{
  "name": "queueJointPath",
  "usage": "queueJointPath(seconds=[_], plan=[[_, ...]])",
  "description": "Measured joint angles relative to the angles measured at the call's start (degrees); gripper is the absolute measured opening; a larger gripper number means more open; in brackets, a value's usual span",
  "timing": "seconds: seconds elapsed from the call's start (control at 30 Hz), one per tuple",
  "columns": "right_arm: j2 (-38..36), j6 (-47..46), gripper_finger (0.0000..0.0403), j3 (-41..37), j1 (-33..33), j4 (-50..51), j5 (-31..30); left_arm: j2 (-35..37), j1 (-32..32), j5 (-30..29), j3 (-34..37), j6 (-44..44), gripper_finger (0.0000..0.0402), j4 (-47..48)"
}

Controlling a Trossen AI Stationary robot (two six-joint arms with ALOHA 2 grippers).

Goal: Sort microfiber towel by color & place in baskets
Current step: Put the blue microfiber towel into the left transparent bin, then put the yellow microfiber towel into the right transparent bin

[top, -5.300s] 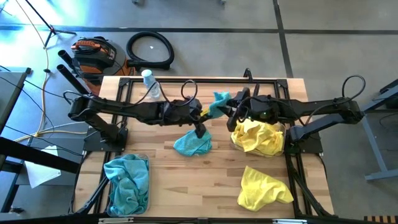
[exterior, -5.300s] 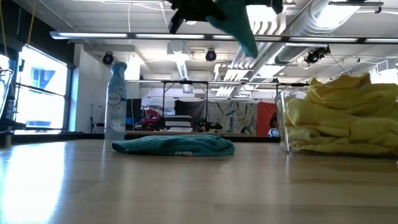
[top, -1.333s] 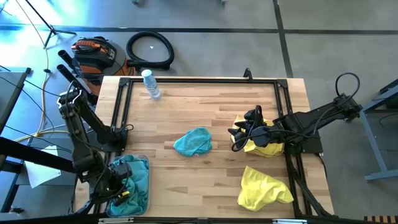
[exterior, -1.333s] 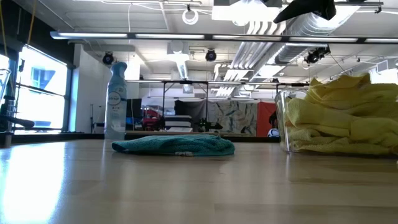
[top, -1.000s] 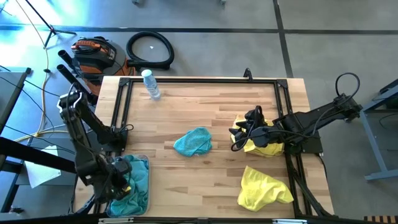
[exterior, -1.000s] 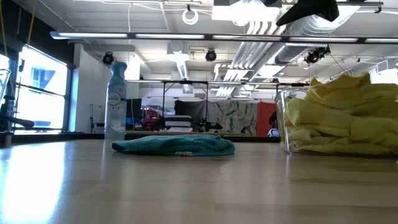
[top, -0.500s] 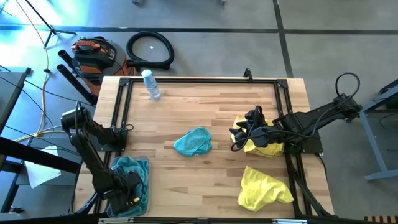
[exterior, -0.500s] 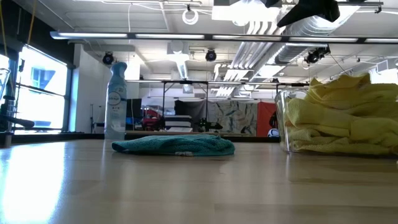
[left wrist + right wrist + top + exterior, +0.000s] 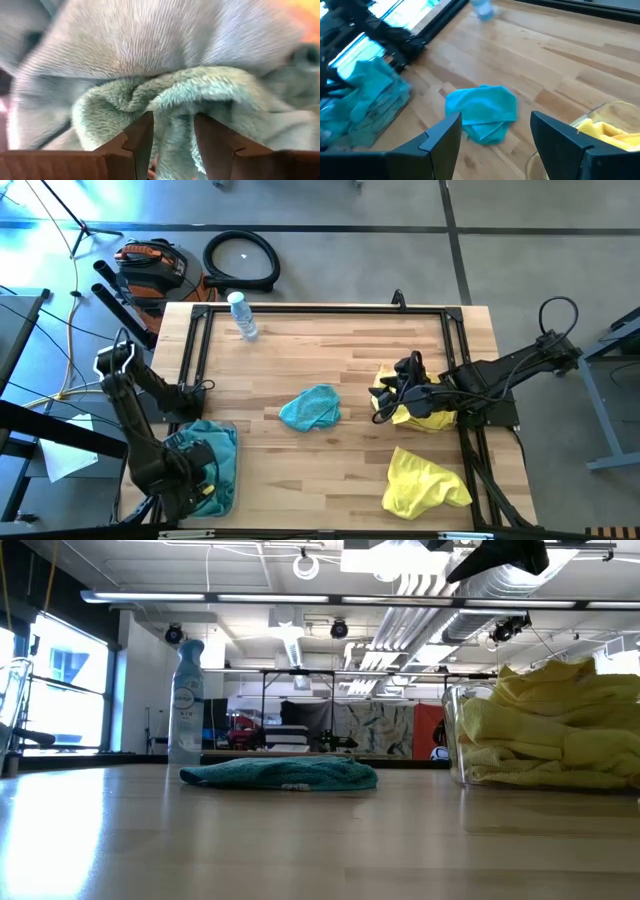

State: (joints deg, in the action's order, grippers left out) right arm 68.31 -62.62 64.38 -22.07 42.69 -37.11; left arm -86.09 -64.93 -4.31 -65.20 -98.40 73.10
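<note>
My left gripper (image 9: 197,483) is down in the near-left basket (image 9: 232,480), part open over a teal towel (image 9: 170,95) that lies on top of the basket's teal pile (image 9: 205,455). My right gripper (image 9: 380,402) is open and empty. It hovers above the table beside the right basket (image 9: 455,735), which is full of yellow towels (image 9: 425,405). One teal towel (image 9: 310,408) lies crumpled at mid-table and also shows in the right wrist view (image 9: 482,112). One yellow towel (image 9: 425,483) lies near the table's near right. My left gripper's two fingers stand apart at a bunched fold of the teal towel (image 9: 175,107). The fingers come from above, pointing down. The towel rests on the teal pile in the basket, slack.
A clear spray bottle (image 9: 241,316) stands at the far left of the table and shows in the low view (image 9: 186,705). A black metal frame (image 9: 320,310) runs around the table's edges. Bare wood lies between the two baskets.
My left arm has folded lower over the near-left basket, and its gripper has moved from over mid-table down to the teal pile there. The teal pile has shifted a little toward the far edge. My right gripper has moved a little lower and opened wider.
</note>
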Motion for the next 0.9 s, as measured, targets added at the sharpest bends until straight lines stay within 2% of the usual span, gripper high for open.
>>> queueJointPath(seconds=[0.17, 0.33, 0.47, 0.63, 0.8, 0.9], plan=[[0.01, 0.92, 0.0233, 0.00, -3.79, -1.96, 0.14, 0.97, 0.02, -6.40, -6.70, 0.14, 0.0132, 5.40], [1.78, -4.84, 0.0223, 0.00, -9.72, -2.00, 2.06, 1.03, 0.05, -14.82, -11.51, 1.98, 0.0132, 6.58], [5.72, -11.35, 0.0196, 0.00, -13.94, -1.83, 8.74, 1.04, 0.96, -19.36, -13.01, 3.85, 0.0132, 6.53], [11.10, -23.24, 0.0157, 0.00, -18.70, -0.22, 18.27, 1.07, 3.58, -20.01, -13.17, 7.93, 0.0132, 6.60], [16.22, -39.09, 0.0127, 0.02, -22.99, 7.62, 29.02, 1.07, 6.52, -20.82, -13.17, 12.12, 0.0132, 6.57], [18.82, -45.45, 0.0119, 0.02, -25.32, 12.16, 34.83, 1.10, 8.15, -21.73, -13.17, 14.75, 0.0132, 6.53]])
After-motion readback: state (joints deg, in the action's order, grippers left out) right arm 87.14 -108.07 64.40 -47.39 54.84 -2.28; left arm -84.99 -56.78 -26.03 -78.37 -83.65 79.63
